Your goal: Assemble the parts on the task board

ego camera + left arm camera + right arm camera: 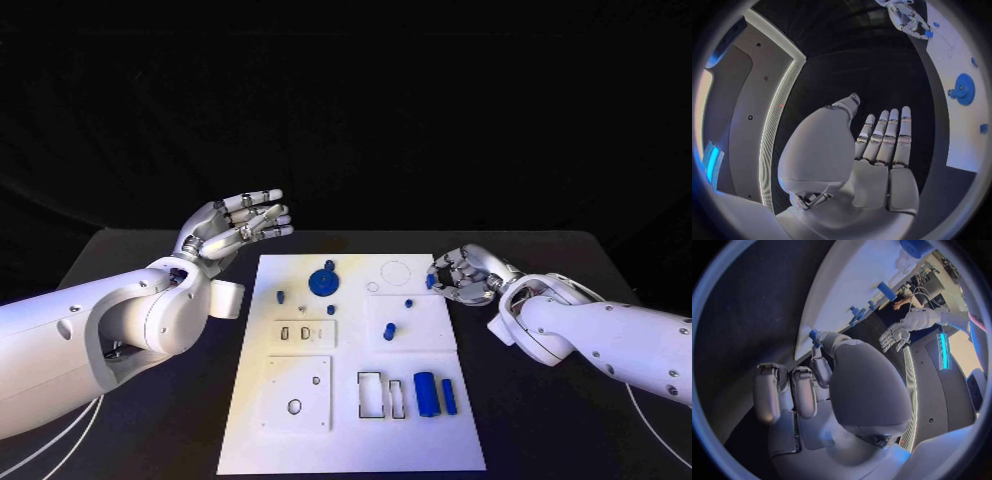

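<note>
From the head camera, the left hand [235, 226] hovers with fingers spread and released beside the white rectangular task board [356, 370] on the black bench [541, 420]. The right hand [470, 274] sits at the board's far right edge. Its wrist camera shows fingers [821, 371] seemingly pinching a small blue part [814, 335], though the grip is partly hidden.

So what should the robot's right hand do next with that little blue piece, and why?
Probably carry it a bit inward over the task board and lower it toward a free slot. The right hand pinches a small blue part at the board's edge, above the surface, while the left hand is open and raised off the board.
</note>
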